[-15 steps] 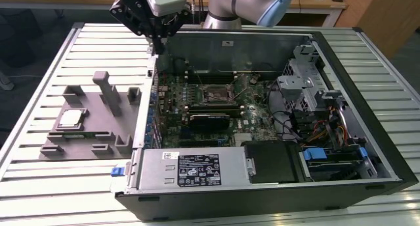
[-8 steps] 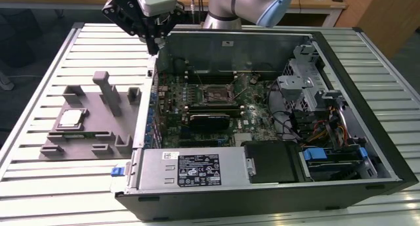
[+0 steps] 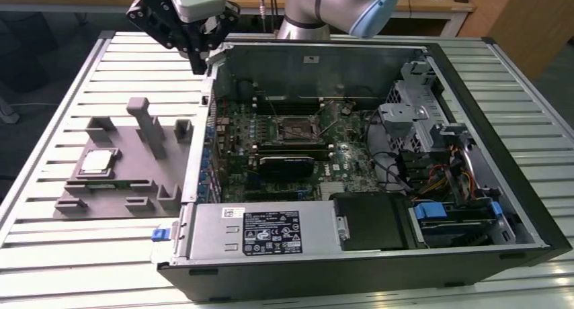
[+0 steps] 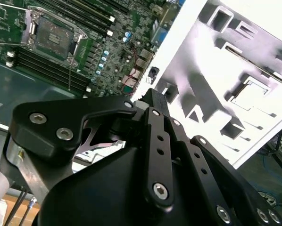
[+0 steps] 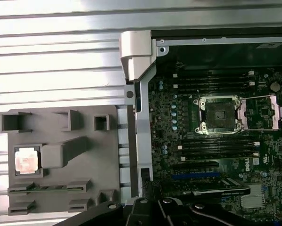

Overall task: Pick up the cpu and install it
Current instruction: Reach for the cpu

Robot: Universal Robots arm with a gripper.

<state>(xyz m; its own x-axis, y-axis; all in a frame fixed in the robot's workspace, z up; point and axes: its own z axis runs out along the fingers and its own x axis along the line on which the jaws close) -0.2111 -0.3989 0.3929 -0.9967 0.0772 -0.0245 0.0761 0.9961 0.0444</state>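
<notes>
The cpu, a small silvery square chip, lies flat in a recess of the grey plastic tray on the exterior view's left, beside the computer case. It also shows in the first wrist view as the cpu. My gripper hangs high above the case's back left corner, well away from the chip, shut with nothing held. Its dark fingers and linkage show in both wrist views. The dark socket sits on the green motherboard with its metal frame lifted open.
The open black computer case lies on a slatted metal table. Inside are a power supply, drive cage, cables and memory slots. The tray has upright posts near the chip. A wooden desk stands behind.
</notes>
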